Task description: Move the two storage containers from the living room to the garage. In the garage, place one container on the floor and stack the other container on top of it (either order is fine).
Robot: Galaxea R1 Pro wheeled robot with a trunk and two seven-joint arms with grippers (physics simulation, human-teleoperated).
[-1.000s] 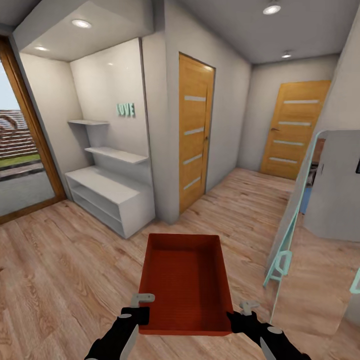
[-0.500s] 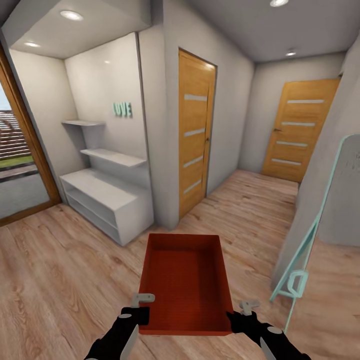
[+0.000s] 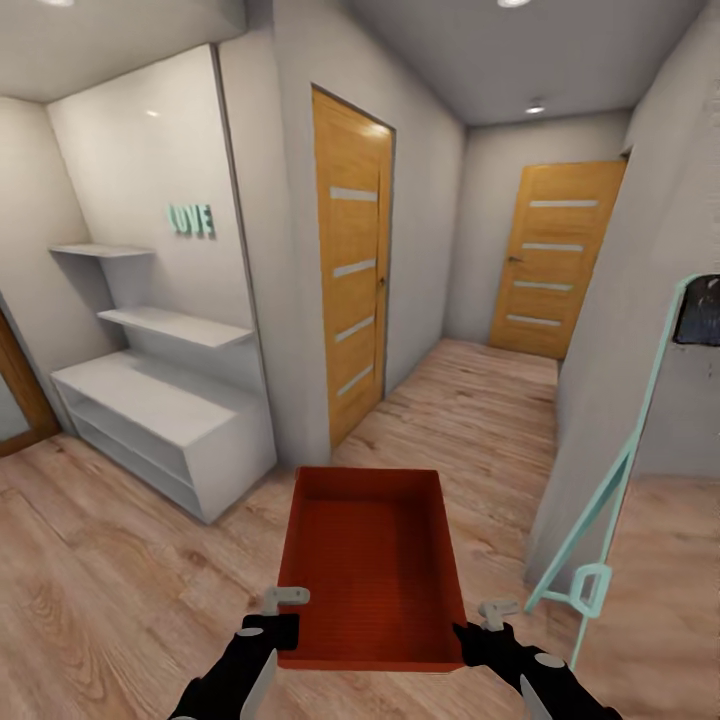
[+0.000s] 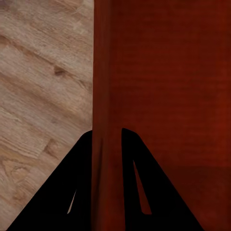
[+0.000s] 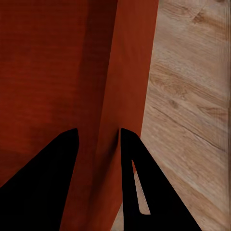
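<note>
I have one storage container (image 3: 372, 565) carried in front of me at 6 o'clock in the head view, level, open side up and empty, over the wood-plank floor (image 3: 120, 560) of a hallway. It looks like a thin-walled, rigid box, probably light; the plain walls could be slippery, so I judge the long side walls near my end to be the sensible hold, one on each side. That is where I have it. The left gripper (image 4: 107, 137) is pinched narrow on the left wall (image 4: 105, 72), one finger inside and one outside. The right gripper (image 5: 98, 134) is likewise clamped narrow on the right wall (image 5: 127, 62). With only thin edges held, I expect a tilt or a jolt could twist the box loose. Beyond it, a white shelf unit (image 3: 160, 420) sits at 10 o'clock, a wooden door (image 3: 352, 270) at 12, another door (image 3: 548, 258) at 1, and a mint-green frame (image 3: 610, 490) leans at 3 o'clock.
</note>
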